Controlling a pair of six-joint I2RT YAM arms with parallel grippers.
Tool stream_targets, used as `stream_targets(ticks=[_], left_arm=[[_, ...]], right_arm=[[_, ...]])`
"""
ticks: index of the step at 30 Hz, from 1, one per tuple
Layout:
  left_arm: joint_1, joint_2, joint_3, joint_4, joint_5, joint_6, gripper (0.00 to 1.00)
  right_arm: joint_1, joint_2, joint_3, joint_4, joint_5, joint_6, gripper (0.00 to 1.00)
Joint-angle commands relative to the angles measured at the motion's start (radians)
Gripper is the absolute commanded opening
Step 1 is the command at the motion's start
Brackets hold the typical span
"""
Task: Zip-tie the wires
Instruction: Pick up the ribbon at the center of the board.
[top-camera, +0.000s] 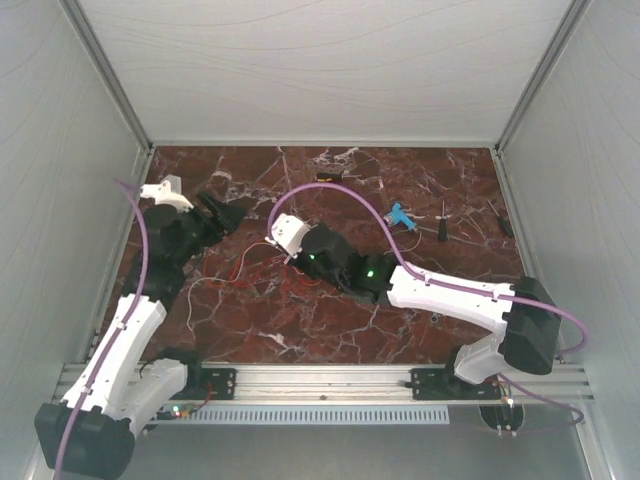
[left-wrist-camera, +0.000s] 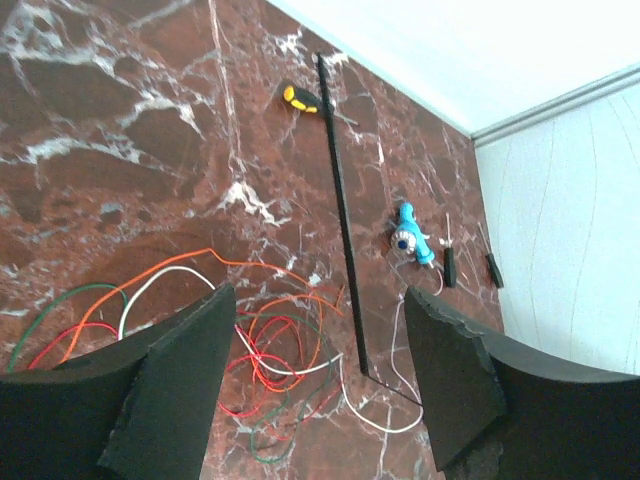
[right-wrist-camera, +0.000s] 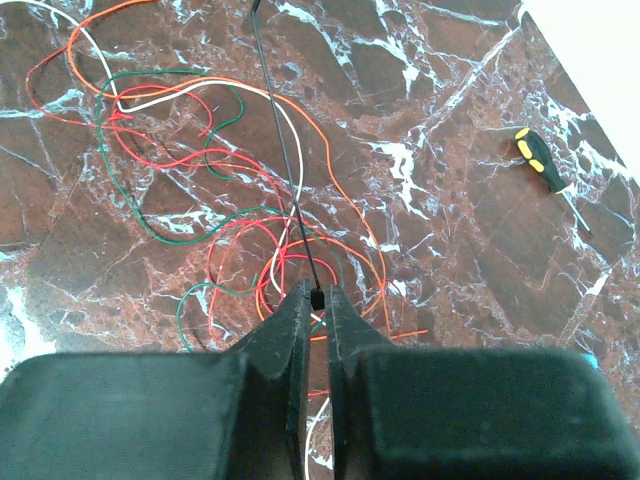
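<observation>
On the red marble tabletop (top-camera: 420, 180) you are, by my reading, at an early step: the tie is in hand but nothing is bundled yet. Your right hand (right-wrist-camera: 315, 300) is clamped together on one end of the zip tie (right-wrist-camera: 287, 160), a thin black strip that runs straight away from the fingertips across the tangle. Your left hand (left-wrist-camera: 318, 295) hovers above the same patch with its fingers standing well apart and nothing between them. The wires (right-wrist-camera: 235, 215) lie between the two hands, left of the tabletop's middle, loose and unbound. They are hair-thin strands in red, orange, green and white, sprawled in overlapping loops and curls, with a few long ends trailing toward the left arm. The next move likely calls for the left hand to gather those loops into one bunch, or to take the tie's free end, so that the strip can pass under and round them. Strands this thin and springy will probably slip from a loose pinch, so aim for a spot where several cross. Well apart from the work lie a yellow-and-black screwdriver (right-wrist-camera: 538, 158) and a small blue object (left-wrist-camera: 410, 238).
</observation>
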Motion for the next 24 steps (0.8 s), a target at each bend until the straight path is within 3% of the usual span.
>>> stream_targets(ticks=[1, 3, 8, 19, 22, 24], left_arm=[[-0.031, 0.029, 0.059, -0.017, 0.018, -0.059, 0.68], [-0.034, 0.038, 0.058, -0.036, 0.001, -0.068, 0.65], [-0.043, 0.042, 0.039, -0.025, 0.002, -0.083, 0.41], [-0.057, 0.079, 0.044, -0.014, -0.012, -0.073, 0.26], [-0.058, 0.089, 0.044, -0.012, -0.012, -0.071, 0.13], [-0.061, 0.096, 0.046, -0.014, -0.013, -0.072, 0.0]], right_arm=[[0.052, -0.029, -0.018, 0.074, 0.116, -0.044, 0.0], [0.062, -0.025, -0.02, 0.083, 0.138, -0.058, 0.0], [0.08, -0.013, -0.015, 0.092, 0.179, -0.094, 0.0], [0.139, 0.004, -0.023, 0.135, 0.276, -0.197, 0.0], [0.148, 0.009, -0.023, 0.138, 0.293, -0.221, 0.0], [0.152, 0.014, -0.023, 0.14, 0.304, -0.234, 0.0]])
